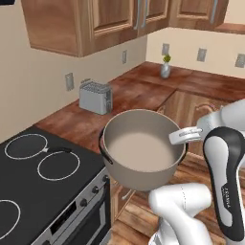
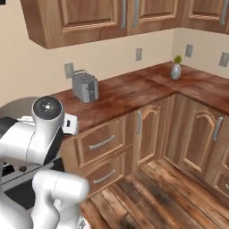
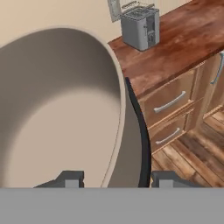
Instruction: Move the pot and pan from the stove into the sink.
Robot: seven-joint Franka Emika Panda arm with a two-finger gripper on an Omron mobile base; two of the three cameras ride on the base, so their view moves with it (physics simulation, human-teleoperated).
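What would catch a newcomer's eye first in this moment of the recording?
The big grey-beige pot hangs in the air off the right front corner of the black stove, over the wooden floor. The tool grips its rim, one finger inside the wall and one outside by the black handle. Behind it, a silver toaster stands on the reddish wood counter, and a small vase sits in the far corner.
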